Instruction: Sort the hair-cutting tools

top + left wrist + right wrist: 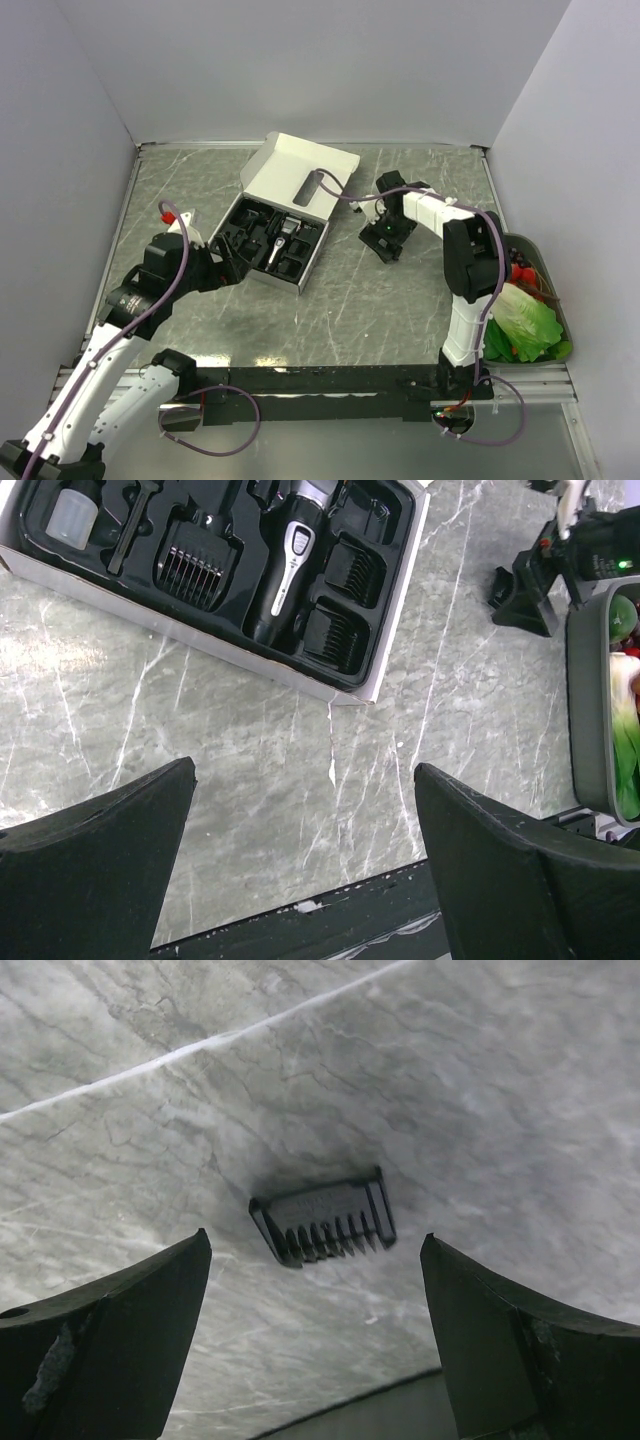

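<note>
Lab tabletop [350, 300], plain white walls [320, 60]

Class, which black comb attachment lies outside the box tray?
The comb attachment on the bare table below the right gripper; the other combs sit in tray slots.

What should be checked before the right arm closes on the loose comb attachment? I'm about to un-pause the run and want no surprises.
1. Right gripper open: ok.
2. Comb attachment between the right gripper's fingers: ok, roughly centred.
3. Comb attachment lying flat on the table, nothing touching it: ok.
4. Fingers low enough to close on it: cannot tell.
5. Left gripper open, empty and over bare table beside the box: ok.
6. Free slot in the tray beside the clipper: cannot tell.
</note>
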### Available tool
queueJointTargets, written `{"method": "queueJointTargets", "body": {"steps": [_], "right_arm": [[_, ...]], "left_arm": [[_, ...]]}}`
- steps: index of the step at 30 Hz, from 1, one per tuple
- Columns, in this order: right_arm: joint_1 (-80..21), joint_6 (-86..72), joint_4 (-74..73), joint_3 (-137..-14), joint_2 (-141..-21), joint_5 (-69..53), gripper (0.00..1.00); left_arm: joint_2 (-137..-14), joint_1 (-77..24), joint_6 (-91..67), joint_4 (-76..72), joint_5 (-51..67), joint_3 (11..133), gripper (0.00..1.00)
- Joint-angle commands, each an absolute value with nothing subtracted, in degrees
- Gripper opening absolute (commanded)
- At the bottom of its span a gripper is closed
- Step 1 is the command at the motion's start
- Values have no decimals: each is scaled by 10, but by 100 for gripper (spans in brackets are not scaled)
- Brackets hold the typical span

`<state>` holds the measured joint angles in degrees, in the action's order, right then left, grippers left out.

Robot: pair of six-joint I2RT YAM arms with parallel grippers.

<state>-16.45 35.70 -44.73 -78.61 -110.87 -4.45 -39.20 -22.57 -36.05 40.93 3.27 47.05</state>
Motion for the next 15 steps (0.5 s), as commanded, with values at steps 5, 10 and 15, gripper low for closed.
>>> {"method": "queueJointTargets", "body": {"steps": [5,10,15], "right_arm": [[-158,367,-454,-811,-1149,-51,94],[-158,367,-456,-809,-1146,-58,93],[-160,361,-455,-792,-1136,-74,85]], "left_arm": [[-396,-226,-358,388,38,474,97],[-396,-226,-359,389,38,472,96],[-396,-227,-359,388,36,472,96]]}}
